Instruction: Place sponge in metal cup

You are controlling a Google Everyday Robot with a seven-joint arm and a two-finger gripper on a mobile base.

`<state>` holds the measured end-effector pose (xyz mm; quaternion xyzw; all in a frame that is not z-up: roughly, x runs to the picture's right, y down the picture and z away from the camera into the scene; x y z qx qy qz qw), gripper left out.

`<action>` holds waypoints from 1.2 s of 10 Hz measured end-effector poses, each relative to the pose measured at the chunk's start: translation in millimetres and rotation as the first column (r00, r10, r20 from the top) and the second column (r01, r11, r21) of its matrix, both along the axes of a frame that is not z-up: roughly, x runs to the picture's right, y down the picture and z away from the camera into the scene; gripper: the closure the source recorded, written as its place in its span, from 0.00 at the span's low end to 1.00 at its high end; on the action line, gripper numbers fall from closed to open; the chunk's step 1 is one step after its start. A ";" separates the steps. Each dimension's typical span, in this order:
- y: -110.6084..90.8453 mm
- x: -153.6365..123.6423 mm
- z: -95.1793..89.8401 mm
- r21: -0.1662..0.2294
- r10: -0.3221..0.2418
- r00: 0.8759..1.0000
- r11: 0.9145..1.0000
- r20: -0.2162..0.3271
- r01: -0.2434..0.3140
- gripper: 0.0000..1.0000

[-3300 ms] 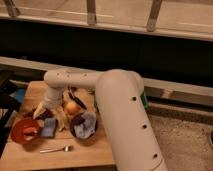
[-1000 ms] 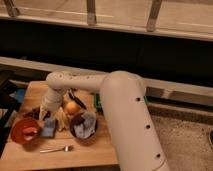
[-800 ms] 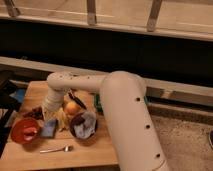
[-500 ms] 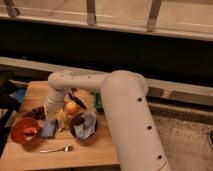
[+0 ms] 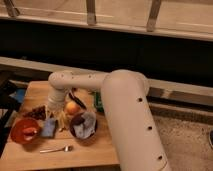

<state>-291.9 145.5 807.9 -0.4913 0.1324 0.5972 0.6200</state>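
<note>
Gripper (image 5: 53,113) low over the left half of the wooden table (image 5: 95,150), at the end of the white arm (image 5: 125,100) that folds across from the right. The wrist hides it from above, so whether it is wide, narrow or holding cannot be told.

Sponge (image 5: 49,127): a pale blue rectangle directly below the gripper, on the near side. Long axis runs away from the camera, far end tipped slightly right. Contact with the gripper not discernible.

Right of the gripper: an orange fruit (image 5: 72,107), and nearer the camera a dark round cup (image 5: 83,138) with blue-grey inside; its material is hard to judge. Left and nearer: a red bowl (image 5: 20,129). Nearest the camera: a fork (image 5: 56,149). Farther right, a green object (image 5: 98,103) is half hidden by the arm, any print unreadable.
</note>
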 end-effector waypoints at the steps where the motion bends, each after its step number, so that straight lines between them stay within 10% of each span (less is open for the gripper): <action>1: 1.9 -0.3 0.5 -0.003 -0.002 1.000 1.000 -0.001 0.002 0.45; 12: 19.5 2.9 21.4 -0.050 0.015 1.000 0.999 -0.019 -0.015 0.45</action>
